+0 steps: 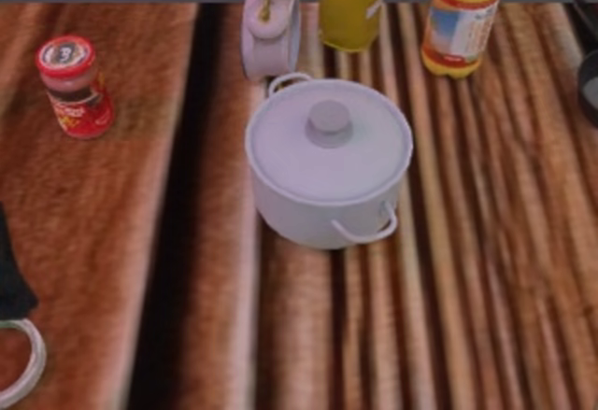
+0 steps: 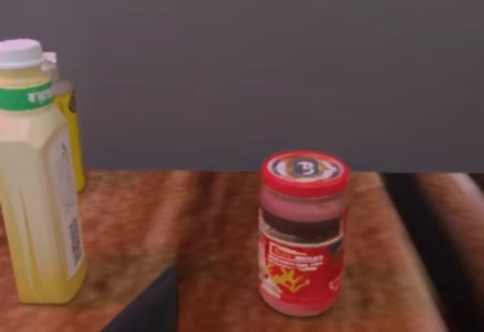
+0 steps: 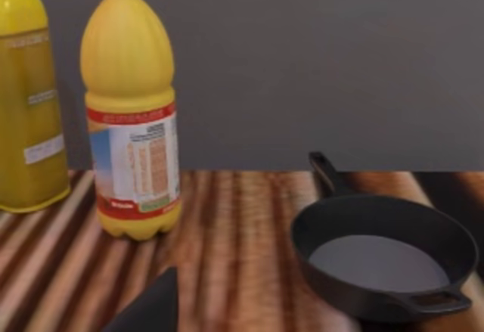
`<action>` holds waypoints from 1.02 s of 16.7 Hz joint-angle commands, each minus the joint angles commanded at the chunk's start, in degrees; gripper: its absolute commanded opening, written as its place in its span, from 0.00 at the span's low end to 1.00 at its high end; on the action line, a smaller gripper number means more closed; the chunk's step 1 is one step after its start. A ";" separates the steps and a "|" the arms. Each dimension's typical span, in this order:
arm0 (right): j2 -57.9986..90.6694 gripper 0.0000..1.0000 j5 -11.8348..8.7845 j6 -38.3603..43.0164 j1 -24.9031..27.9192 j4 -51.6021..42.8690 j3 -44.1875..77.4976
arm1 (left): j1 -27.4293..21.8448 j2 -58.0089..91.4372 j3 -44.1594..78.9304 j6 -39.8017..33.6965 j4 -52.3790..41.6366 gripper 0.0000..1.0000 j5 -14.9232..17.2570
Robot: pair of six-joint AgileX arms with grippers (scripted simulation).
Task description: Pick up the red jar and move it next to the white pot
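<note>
red jar [image 1: 75,86] far left, upright, untouched | white pot [image 1: 328,160] centre, well apart | left gripper [image 1: 11,279] at near-left edge, finger opening cannot tell, nothing held | right arm out of the top view | risk: off-centre grab tips narrow jar; carried jar could clip pot's loop handle or lid on placement

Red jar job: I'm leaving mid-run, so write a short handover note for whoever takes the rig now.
Left pincer: partly in view; the left arm sits at the table's near left edge.
Right pincer: partly in view too.
The red jar stands upright, untouched, at the far left.
The white pot sits mid-table, lid on, well apart from the jar.
Done: nothing yet.
Left: grasp the jar, probably with the left arm, carry it over and set it beside the pot.
</note>
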 joint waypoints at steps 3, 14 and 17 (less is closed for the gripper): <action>0.00 1.00 0.00 0.00 0.00 0.00 0.00 | 0.05 0.29 0.45 0.09 -0.15 1.00 0.00; 0.00 1.00 0.00 0.00 0.00 0.00 0.00 | 1.70 29.40 36.35 8.32 -16.77 1.00 1.83; 0.00 1.00 0.00 0.00 0.00 0.00 0.00 | 1.91 43.99 52.38 12.65 -25.36 1.00 3.04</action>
